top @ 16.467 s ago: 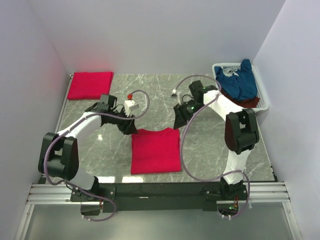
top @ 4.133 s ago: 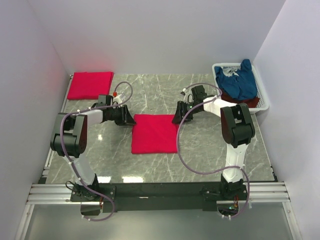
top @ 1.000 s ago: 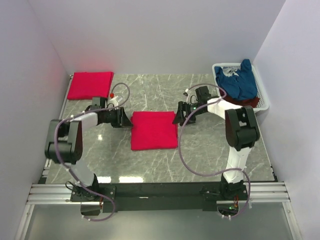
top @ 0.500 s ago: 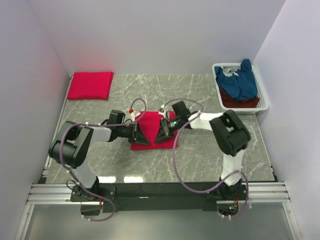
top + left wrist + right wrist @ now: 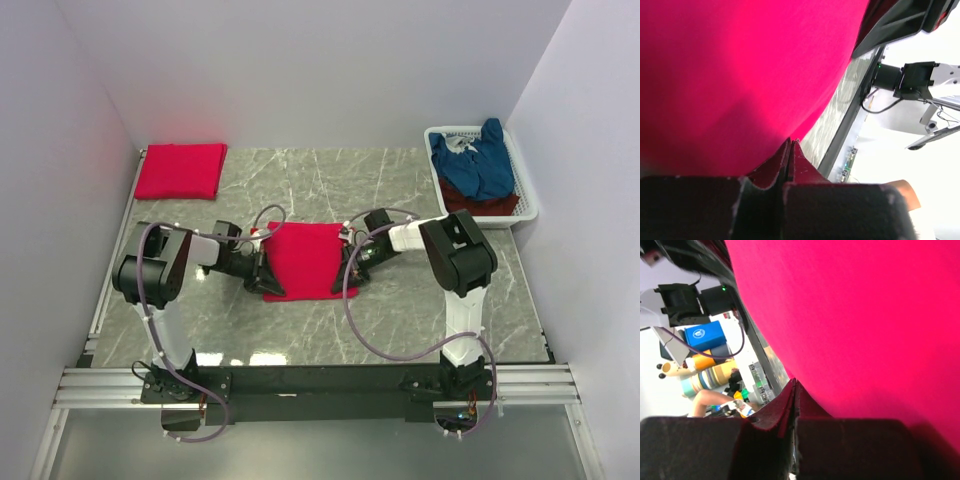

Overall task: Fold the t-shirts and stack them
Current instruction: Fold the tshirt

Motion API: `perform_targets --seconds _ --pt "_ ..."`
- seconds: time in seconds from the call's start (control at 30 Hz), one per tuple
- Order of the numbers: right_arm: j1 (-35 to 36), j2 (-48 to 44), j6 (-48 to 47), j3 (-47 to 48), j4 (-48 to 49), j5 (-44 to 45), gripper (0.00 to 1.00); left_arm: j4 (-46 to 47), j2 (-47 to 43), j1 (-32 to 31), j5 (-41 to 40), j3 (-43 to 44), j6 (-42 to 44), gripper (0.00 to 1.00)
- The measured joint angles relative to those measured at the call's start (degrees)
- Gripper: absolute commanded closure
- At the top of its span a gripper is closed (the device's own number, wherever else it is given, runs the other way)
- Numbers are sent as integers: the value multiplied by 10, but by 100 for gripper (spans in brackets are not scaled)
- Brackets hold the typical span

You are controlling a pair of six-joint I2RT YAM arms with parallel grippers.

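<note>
Red folded shirt [image 5: 303, 258] lies mid-table. Left gripper [image 5: 264, 278] and right gripper [image 5: 350, 268] touch its side edges, fingers squeezed together. Second shirt [image 5: 181, 170] sits in the far-left corner.

A grey, white-veined marble tabletop [image 5: 400, 300] is enclosed on three sides by plain white walls [image 5: 320, 80]. A white slotted basket [image 5: 529, 199] is set at its far right corner. An aluminium rail [image 5: 100, 385] is fitted along the near edge.

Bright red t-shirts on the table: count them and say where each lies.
2. The far shirt lies folded at the far left corner; the middle shirt lies between the left claw and right claw. The basket may hide more.
</note>
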Motion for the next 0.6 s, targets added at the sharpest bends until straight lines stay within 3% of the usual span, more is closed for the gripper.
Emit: perform_targets --seconds 0.33,0.43,0.6 --pt "-22 -69 -158 12 -209 84 99 -133 -52 80 1 42 102 97" --pt "-37 -69 -162 61 -238 85 92 -99 -82 79 6 73 77 92" --pt "-63 -42 -97 220 -175 65 92 53 -71 70 1 132 -38 89"
